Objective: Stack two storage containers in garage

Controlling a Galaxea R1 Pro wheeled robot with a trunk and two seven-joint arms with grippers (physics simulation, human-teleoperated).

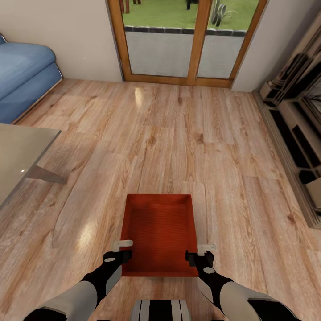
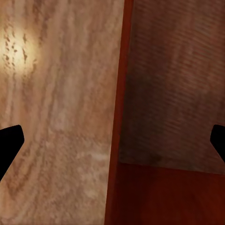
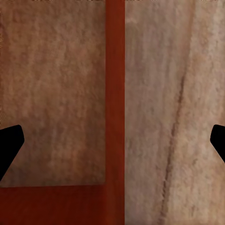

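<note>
The left pincer [image 1: 119, 249] hangs with jaws spread wide, holding nothing, astride the left wall of the storage container [image 1: 160, 232]. The container lies on the wood-plank floor [image 1: 178, 133], long axis running near to far. The right pincer [image 1: 202, 252], equally wide and unladen, straddles its right wall, so both arms are equally near.

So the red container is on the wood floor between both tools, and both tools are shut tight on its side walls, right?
Not quite. The red container is on the wood floor between the left tool and right tool, but both wrist views show each tool open, its fingers spread wide astride a side wall, not shut on it.
</note>
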